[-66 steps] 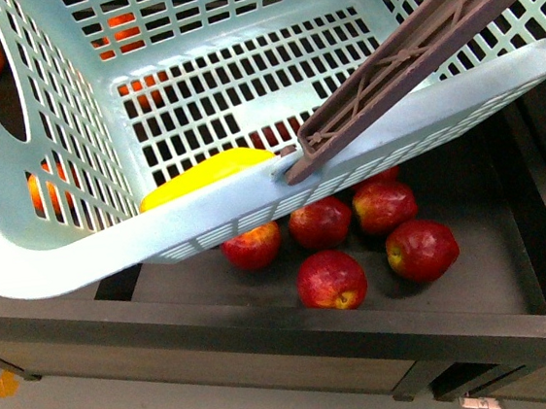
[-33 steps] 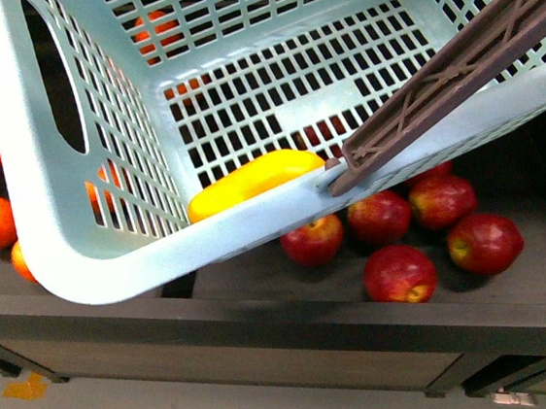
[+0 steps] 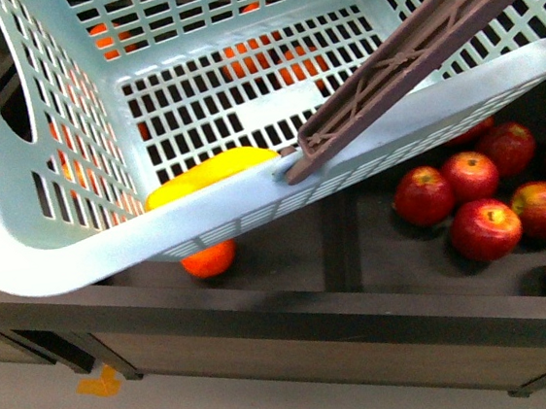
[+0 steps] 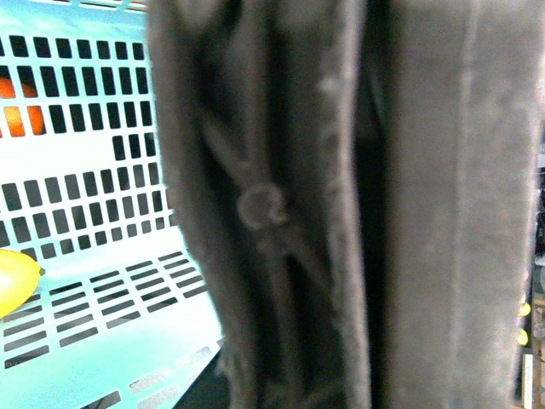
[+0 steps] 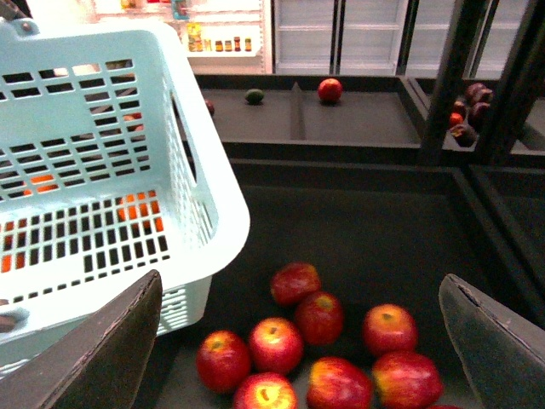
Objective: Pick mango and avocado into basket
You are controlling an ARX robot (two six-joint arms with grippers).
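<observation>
Tilted teal slotted-plastic basket (image 3: 254, 205) holds its smooth yellow mango (image 3: 213, 169) deep inside; right gripper (image 5: 300, 281) agape, left gripper unreadable.

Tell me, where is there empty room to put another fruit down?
Most of the basket floor is bare beyond the mango. The dark shelf is free between the orange fruit and the red apples. Among those apples it is crowded.

Mango (image 3: 213, 169) half hidden behind basket (image 3: 112, 253) rim; handle (image 4: 281, 213) blurred
</observation>
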